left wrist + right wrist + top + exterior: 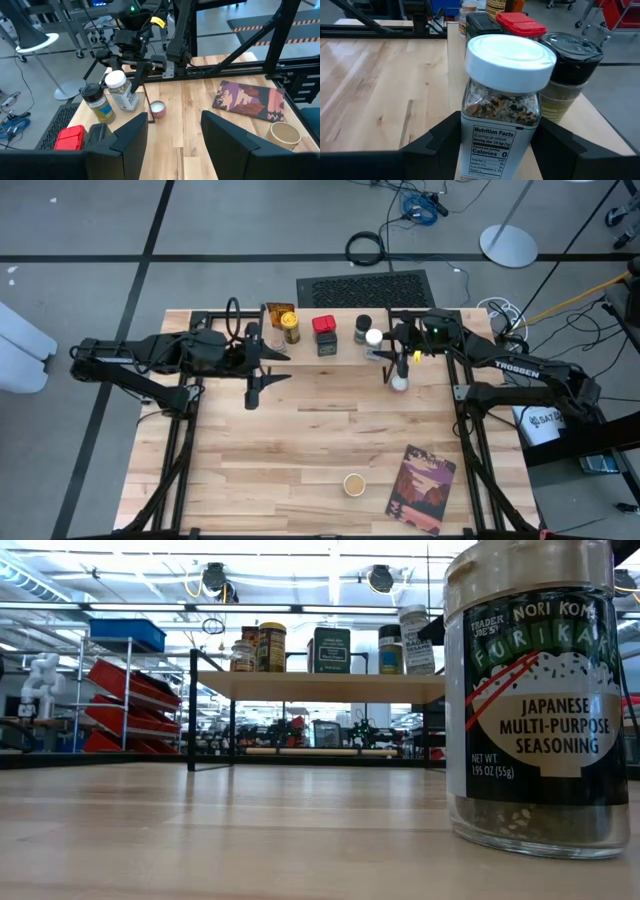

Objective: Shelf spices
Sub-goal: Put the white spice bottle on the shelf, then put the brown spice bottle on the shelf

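Wooden shelf at the table's far edge carries four jars, the right gripper is half-open around a white-capped jar over its right end, the left gripper hangs half-open and empty nearby, and a furikake jar near the front edge plus a small white-lidded jar wait

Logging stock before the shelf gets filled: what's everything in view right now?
shelf: one, pale plank top, black legs, far edge of the table
yellow-lidded jar: one, on the shelf, left part
orange packet: one, on the shelf behind the yellow-lidded jar
red-lidded tin: one, mid shelf
dark tin: one, mid shelf
black-lidded jar: one, on the shelf, right part
white-lidded jar: one, at the shelf's right end, between the right gripper's fingers
small white-topped jar: one, on the table by the shelf
furikake jar: one, tan lid, near table edge
book: one, reddish-purple, beside the furikake jar
table: one, pale wood
left gripper: open, empty
right gripper: half-open around the white-lidded jar
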